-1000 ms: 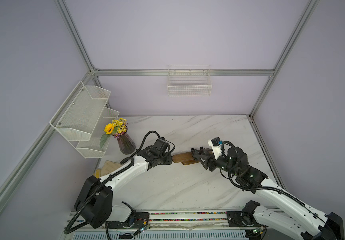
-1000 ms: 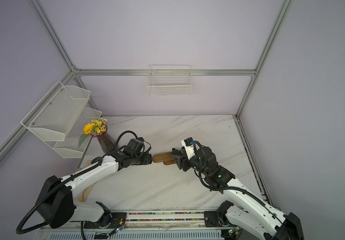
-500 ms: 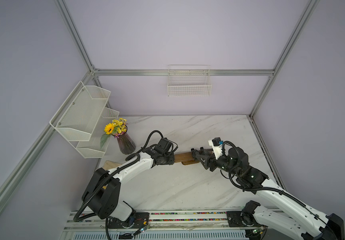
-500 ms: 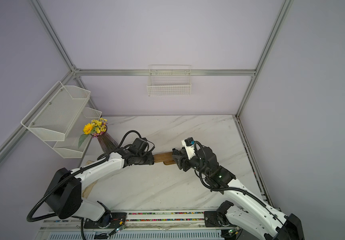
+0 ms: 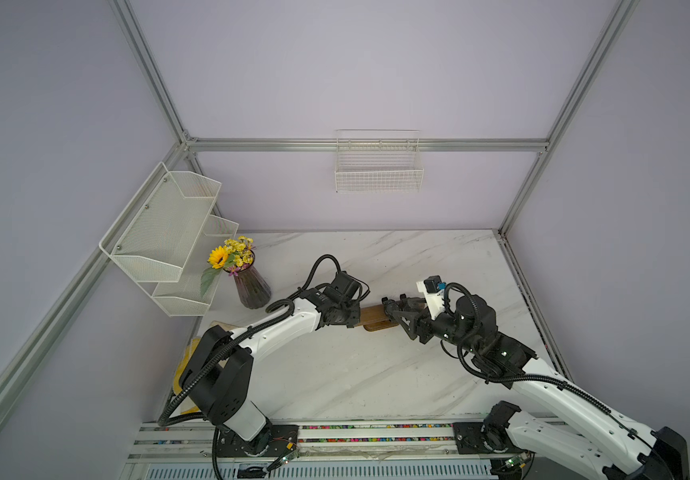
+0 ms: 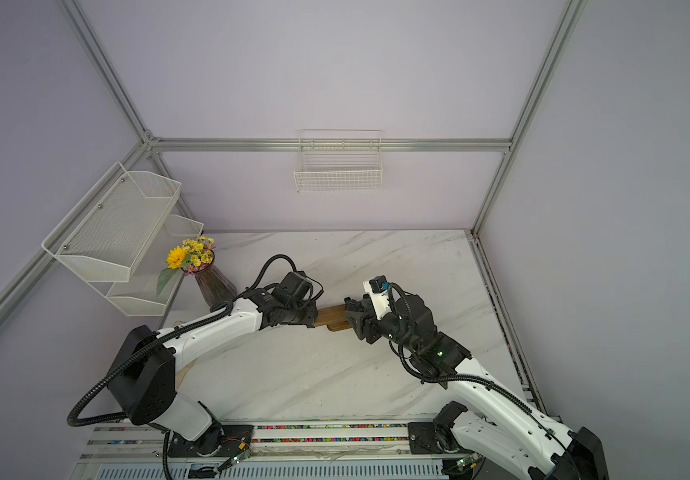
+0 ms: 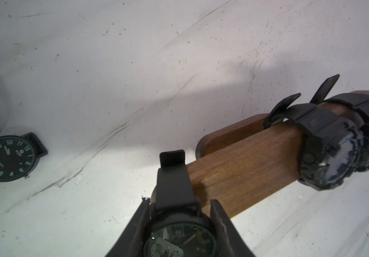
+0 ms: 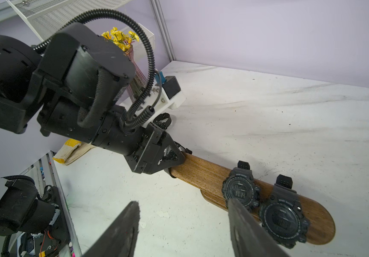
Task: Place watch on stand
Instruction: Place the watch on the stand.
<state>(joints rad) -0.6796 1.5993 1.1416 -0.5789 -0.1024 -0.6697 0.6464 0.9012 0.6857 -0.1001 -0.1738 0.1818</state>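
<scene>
Closest to me, the left hand (image 7: 180,204) pinches a black, green-faced watch (image 7: 179,238) by its case. The strap loops up right at the rounded end of the stand (image 7: 245,164); whether the loop has caught the wood yet, I can't tell. To do this well I'd keep the loop square to the bar and slide it along level, stopping short of the two sport watches (image 7: 330,155) further down. Beyond them the right hand (image 8: 183,203) hangs spread and empty, well placed to steady the stand if it skids on the desk (image 7: 112,66).
</scene>
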